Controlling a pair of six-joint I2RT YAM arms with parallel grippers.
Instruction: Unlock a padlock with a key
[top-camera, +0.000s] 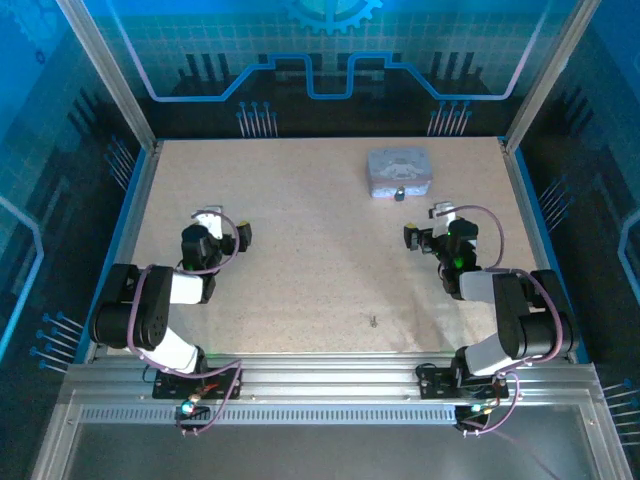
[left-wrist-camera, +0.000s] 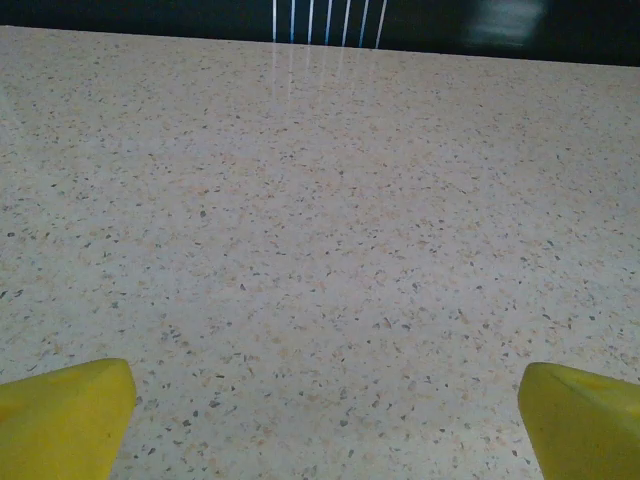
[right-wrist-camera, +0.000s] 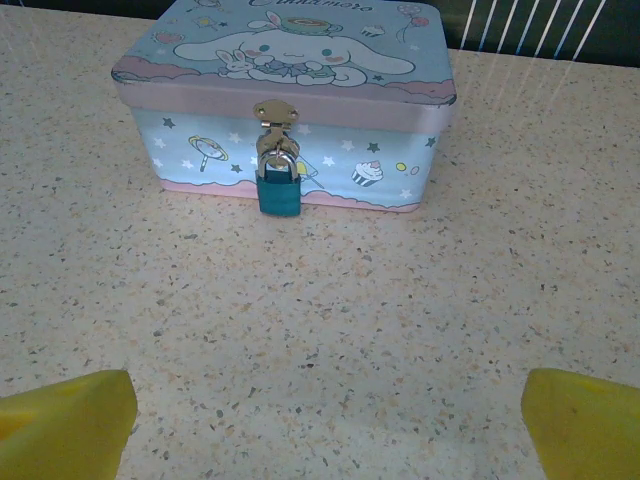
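A small teal padlock (right-wrist-camera: 279, 192) with a silver shackle hangs from the hasp on the front of a pastel cartoon tin box (right-wrist-camera: 290, 100). From above, the padlock (top-camera: 399, 194) is a dark speck at the box's (top-camera: 398, 170) near side. The key (top-camera: 372, 321) is a tiny dark sliver lying on the table near the front middle. My right gripper (right-wrist-camera: 325, 425) is open, pointed at the padlock from a short distance, with nothing between its yellow fingertips (right-wrist-camera: 70, 420). My left gripper (left-wrist-camera: 325, 420) is open over bare table, far left of the box.
The speckled beige table (top-camera: 300, 260) has blue edging and dark walls on three sides. In the top view the left gripper (top-camera: 225, 228) and the right gripper (top-camera: 425, 228) rest mid-table, well apart. The key lies between the two arm bases.
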